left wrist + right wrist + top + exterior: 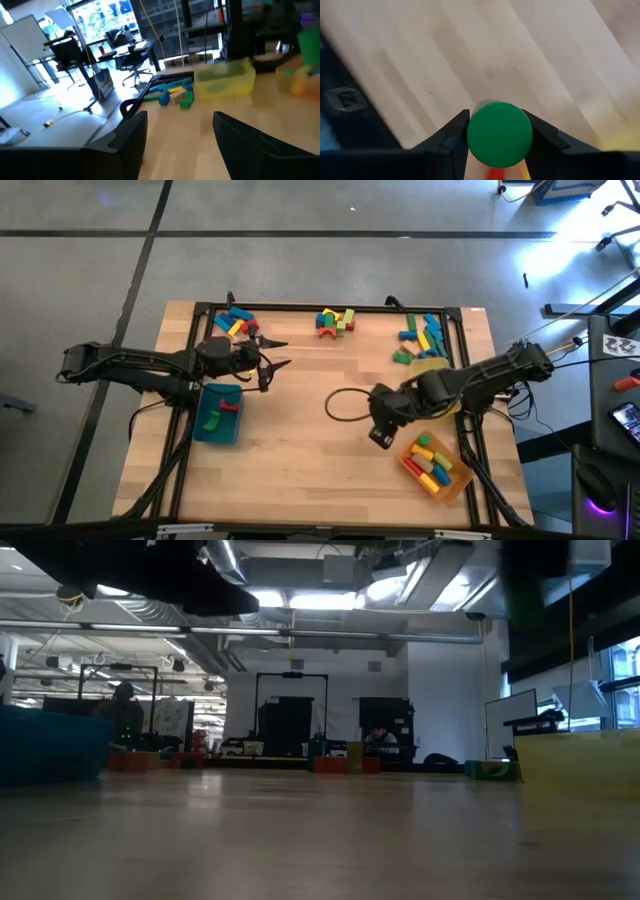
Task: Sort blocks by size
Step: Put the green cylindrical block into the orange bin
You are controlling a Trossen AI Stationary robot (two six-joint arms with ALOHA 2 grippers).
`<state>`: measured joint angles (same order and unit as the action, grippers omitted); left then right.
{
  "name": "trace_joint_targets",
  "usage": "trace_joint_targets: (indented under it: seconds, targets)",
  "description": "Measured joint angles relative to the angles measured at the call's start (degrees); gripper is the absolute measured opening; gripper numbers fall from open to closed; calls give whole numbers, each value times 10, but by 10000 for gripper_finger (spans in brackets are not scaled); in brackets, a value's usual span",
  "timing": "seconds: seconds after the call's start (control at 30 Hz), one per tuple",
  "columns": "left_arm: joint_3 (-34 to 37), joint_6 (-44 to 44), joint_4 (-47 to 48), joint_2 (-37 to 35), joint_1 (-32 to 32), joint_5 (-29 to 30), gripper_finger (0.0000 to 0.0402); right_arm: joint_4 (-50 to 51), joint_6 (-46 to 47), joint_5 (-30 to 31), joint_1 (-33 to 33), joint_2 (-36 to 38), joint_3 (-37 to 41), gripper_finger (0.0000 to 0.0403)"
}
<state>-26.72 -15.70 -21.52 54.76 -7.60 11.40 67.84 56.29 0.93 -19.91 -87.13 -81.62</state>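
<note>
Right wrist view showed a green cylinder [499,133], round end facing the camera, clamped between the right gripper [495,142] fingers above bare wood beside the orange tray [455,483]. Left gripper [277,353] jaws stood apart, empty.

Green cylinder [499,133], teal tray [219,412], orange tray [463,478], yellow tray [223,80], pale wood-grain table [300,460], black arms
</note>
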Motion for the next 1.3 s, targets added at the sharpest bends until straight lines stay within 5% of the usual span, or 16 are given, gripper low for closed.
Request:
trace_joint_targets:
  seconds: [0.3, 0.5, 0.63, 1.07, 1.3]
  targets:
    - [0, -13, 81, 0, 0, 0, 210, 137, 138, 4, -53, 0, 0, 146]
    - [0, -23, 127, 0, 0, 0, 210, 138, 183, -83, -80, 0, 40, 146]
    - [0, -20, 138, 0, 0, 0, 210, 121, 208, -182, -90, 0, 84, 146]
    - [0, 7, 137, 0, 5, 0, 210, 27, 217, -323, -122, -1, 245, 147]
    - [0, 7, 138, 0, 5, 0, 210, -19, 224, -316, -146, -1, 282, 147]
